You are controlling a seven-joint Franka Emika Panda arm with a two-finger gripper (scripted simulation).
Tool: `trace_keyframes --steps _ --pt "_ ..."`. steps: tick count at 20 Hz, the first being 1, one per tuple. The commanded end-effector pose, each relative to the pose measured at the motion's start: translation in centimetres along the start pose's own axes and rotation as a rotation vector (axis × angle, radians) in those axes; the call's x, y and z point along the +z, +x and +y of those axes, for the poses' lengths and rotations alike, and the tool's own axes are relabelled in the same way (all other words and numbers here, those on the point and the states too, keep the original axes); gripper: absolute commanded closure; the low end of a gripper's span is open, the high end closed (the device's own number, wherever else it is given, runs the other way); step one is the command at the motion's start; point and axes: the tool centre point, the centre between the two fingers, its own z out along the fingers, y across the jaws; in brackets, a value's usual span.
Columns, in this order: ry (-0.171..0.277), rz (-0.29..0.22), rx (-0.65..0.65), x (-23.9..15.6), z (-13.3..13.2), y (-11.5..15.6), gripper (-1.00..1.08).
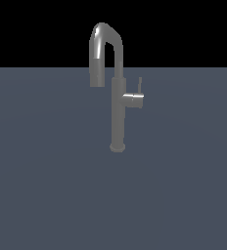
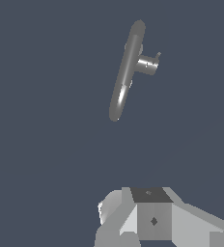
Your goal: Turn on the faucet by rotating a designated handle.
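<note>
The faucet (image 1: 117, 117) stands upright on the flat slate-grey bench (image 1: 47, 195), its round base set near the middle of the surface and well away from the near edge. It is a slim grey metal column whose top bends over in a high arch, the spout mouth hanging down on the exterior view's left of the column. The handle (image 1: 133, 99) — a short metal cylinder stub — juts sideways from the column about halfway up, toward the exterior view's right, and a thin small lever at its end points straight up.

In the wrist view the faucet (image 2: 124, 77) is seen from above, so column and spout overlap into one long narrow shape, with the handle (image 2: 147, 64) sticking out of its side. Grey blocky parts of the pincer (image 2: 152, 217) fill the edge of that picture, well apart from the faucet — its fingertips lie outside the frame, so I cannot tell whether they are spread or closed. The exterior view shows no part of the arm.
</note>
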Motion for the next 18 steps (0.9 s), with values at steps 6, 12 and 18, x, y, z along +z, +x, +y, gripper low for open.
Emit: trace_keyframes --steps 6,12,18 --pt "0.011 -0.008 0.011 0.0 0.0 0.3 1.08" --pt "0.053 -0.041 0.055 0.0 0.0 1.6 1.08" --pt "0.129 -0.100 0.135 0.2 0.1 3.9 1.08"
